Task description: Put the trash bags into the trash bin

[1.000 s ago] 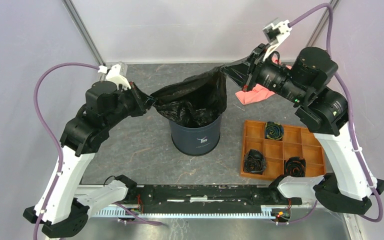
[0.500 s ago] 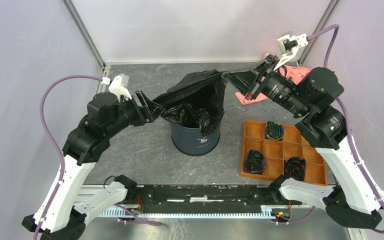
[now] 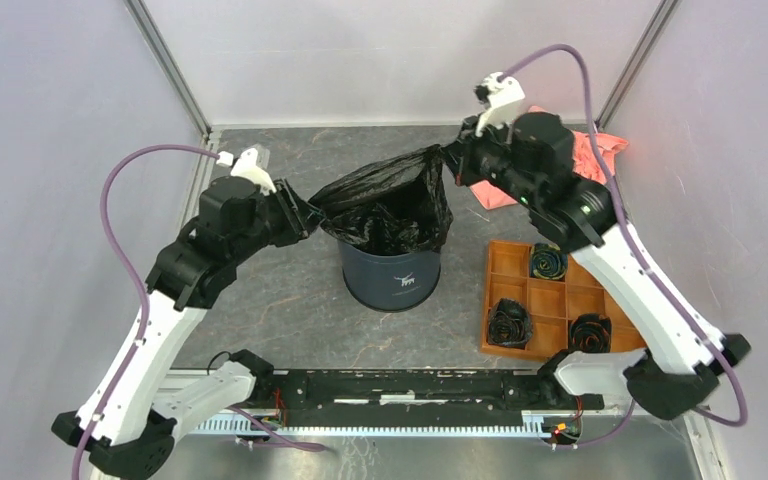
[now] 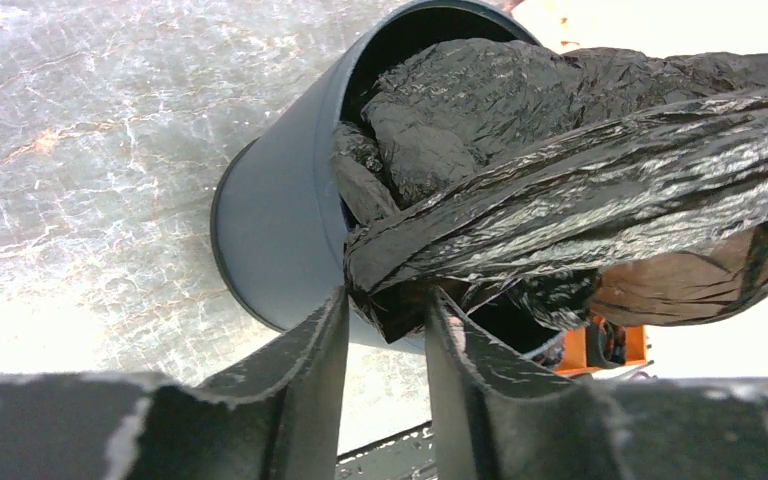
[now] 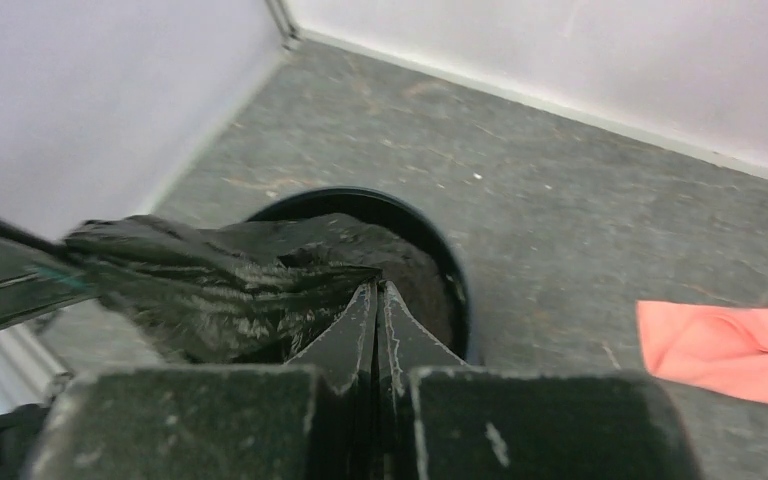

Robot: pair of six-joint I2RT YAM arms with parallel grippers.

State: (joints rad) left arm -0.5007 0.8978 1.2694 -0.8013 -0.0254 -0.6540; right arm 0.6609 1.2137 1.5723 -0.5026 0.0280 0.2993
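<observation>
The black trash bag point(image 3: 390, 200) hangs stretched over the dark blue trash bin point(image 3: 392, 280), its lower part bunched inside. My left gripper point(image 3: 305, 212) is at the bin's left rim. In the left wrist view its jaws point(image 4: 387, 300) stand a little apart with a taut, twisted edge of the bag point(image 4: 560, 170) filling the gap at the tips, above the bin point(image 4: 280, 230). My right gripper point(image 3: 450, 158) is above the bin's far right side, shut point(image 5: 377, 285) on the bag's other edge point(image 5: 220, 270). The bin's rim point(image 5: 455, 270) shows below.
A salmon-pink cloth point(image 3: 600, 150) lies at the back right, also in the right wrist view point(image 5: 730, 340). An orange compartment tray point(image 3: 505, 260) right of the bin holds three black rolls point(image 3: 548, 262). Walls close the table at back and sides.
The right arm came down and its wrist turned a little, bringing its edge of the bag lower over the bin. The left gripper opened wide, then narrowed on the bag's left edge.
</observation>
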